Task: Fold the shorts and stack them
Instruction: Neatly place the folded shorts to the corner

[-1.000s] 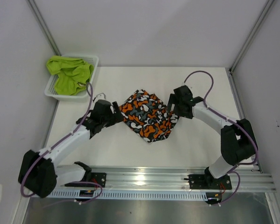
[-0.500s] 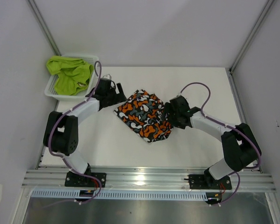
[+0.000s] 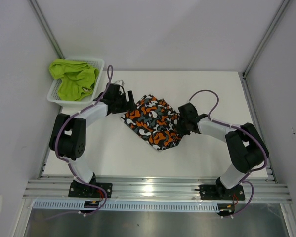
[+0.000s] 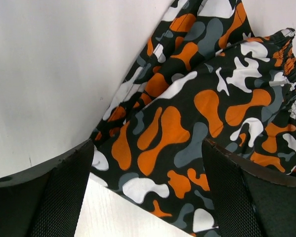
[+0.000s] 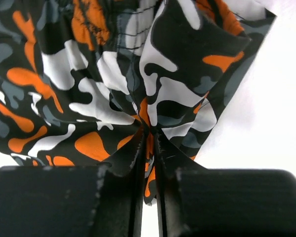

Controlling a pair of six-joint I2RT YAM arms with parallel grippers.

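Top view: camo shorts (image 3: 152, 122) sit folded on the desk (image 3: 212, 94), left jaws at their far-left corner, right jaws on the right edge. Left wrist: jaws spread wide, cloth lying below them. Right wrist: jaws pinching a bunched fold

A white mesh basket (image 3: 100, 68) sits at the white table's (image 3: 138, 159) far-left corner.

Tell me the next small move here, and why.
Probably lower the left hand: it is open with a corner of the camouflage shorts lying below its fingers, while the right hand is shut on the opposite edge. Both could then hold the cloth for folding.
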